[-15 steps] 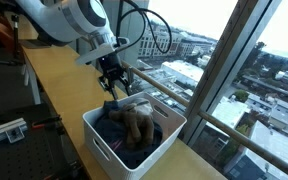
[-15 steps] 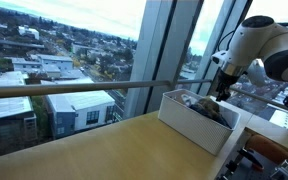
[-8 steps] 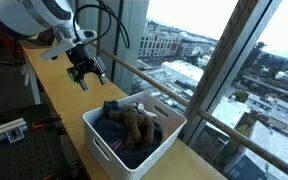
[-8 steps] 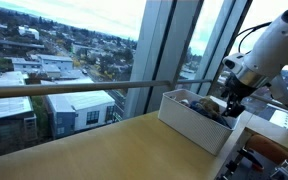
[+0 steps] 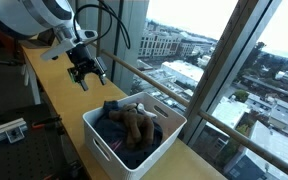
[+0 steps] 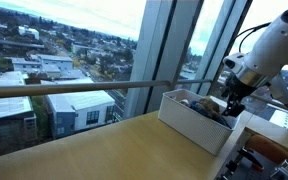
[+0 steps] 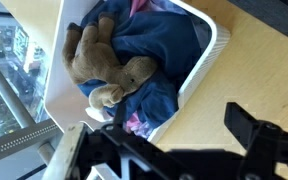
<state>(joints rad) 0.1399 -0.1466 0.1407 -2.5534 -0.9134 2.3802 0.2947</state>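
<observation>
The gripper (image 5: 87,79) is hanging wide and empty near the white bin (image 5: 106,148). Inside it, a brown plush toy (image 7: 96,62) is lying on blue cloth (image 7: 156,38), perhaps clothing, hiding whatever sits beneath.

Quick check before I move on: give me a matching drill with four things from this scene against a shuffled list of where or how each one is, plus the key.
Things:
1. gripper
2. plush toy
3. blue cloth
4. bin

States:
A. white, standing on the wooden table
B. brown, lying on top of the cloth
C. jaws open and empty, above the table beside the bin
D. crumpled inside the bin, under the toy

Pairs: 1-C, 2-B, 3-D, 4-A
</observation>
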